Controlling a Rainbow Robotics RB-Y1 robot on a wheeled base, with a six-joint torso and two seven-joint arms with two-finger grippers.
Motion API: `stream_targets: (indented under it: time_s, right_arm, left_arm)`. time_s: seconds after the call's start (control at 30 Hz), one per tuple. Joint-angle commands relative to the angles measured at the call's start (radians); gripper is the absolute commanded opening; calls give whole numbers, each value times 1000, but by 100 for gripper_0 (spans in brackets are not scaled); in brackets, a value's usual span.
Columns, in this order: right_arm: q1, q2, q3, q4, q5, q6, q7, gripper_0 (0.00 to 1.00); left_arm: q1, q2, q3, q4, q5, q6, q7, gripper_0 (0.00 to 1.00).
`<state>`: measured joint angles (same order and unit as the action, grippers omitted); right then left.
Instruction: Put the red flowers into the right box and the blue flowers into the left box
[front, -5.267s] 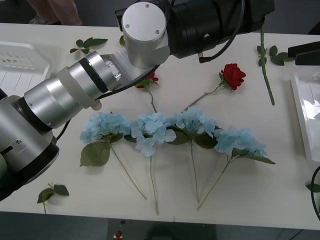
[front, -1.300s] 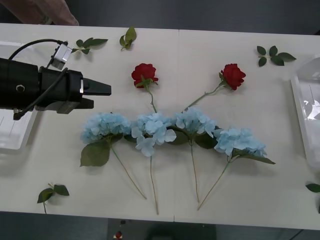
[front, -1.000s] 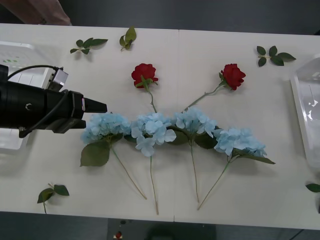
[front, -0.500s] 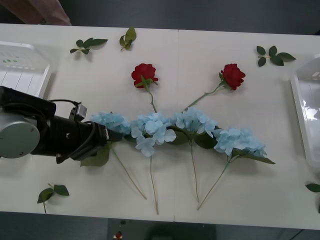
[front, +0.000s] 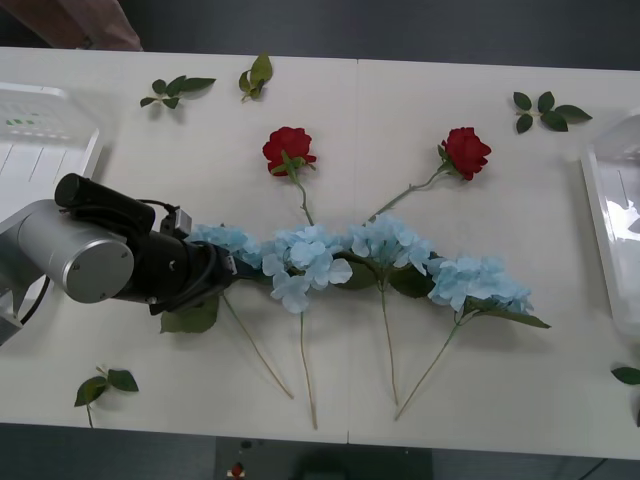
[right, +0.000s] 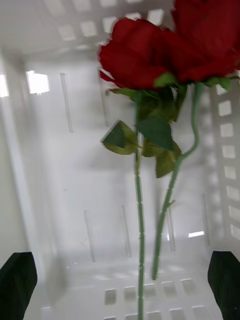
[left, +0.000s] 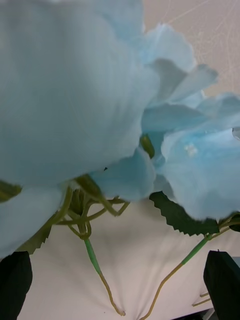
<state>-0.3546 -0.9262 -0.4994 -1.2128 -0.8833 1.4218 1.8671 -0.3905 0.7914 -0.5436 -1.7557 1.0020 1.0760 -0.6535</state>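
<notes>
Four blue flowers lie in a row across the table's middle, heads touching, from the leftmost (front: 222, 243) to the rightmost (front: 478, 282). My left gripper (front: 228, 268) is low at the leftmost head, open, with the pale petals (left: 75, 95) close above its black fingers (left: 15, 282) and the stem (left: 95, 260) between them. Two red flowers (front: 288, 148) (front: 467, 152) lie behind the row. The left box (front: 45, 140) is at the left edge, the right box (front: 612, 225) at the right edge. My right gripper (right: 120, 287) hangs open over a white box (right: 60, 165) where two red flowers (right: 137, 55) lie.
Loose leaf sprigs lie at the back left (front: 175, 88), back middle (front: 256, 74), back right (front: 547, 108), front left (front: 106, 384) and front right edge (front: 628, 375). The long blue-flower stems (front: 305, 370) reach toward the table's front edge.
My left arm has swung from beside the left box down and rightward to the leftmost blue flower, its gripper now low at the head. The flowers on the table have not moved.
</notes>
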Motion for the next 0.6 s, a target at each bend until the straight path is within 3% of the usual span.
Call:
stream_targets:
  time_s: [0.03,0.37,0.5,0.57,0.6]
  right_arm:
    - [-18,-31,-7,-88,-56,68,-89,100]
    - [-17,70,2,-363,-74,292,-401,100]
    - [-14,127,30,-505,-63,378,-537,100]
    - [-9,145,51,-557,-60,402,-592,100]
    - [-4,158,65,-590,-59,414,-628,100]
  left_arm:
    - [-51,15,-47,13,-8,4,2,100]
    - [-91,26,-133,56,-33,4,0,100]
    - [-93,26,-141,64,-43,4,-6,47]
    - [-93,26,-145,65,-49,4,-8,39]
    - [-93,26,-147,68,-52,4,-8,30]
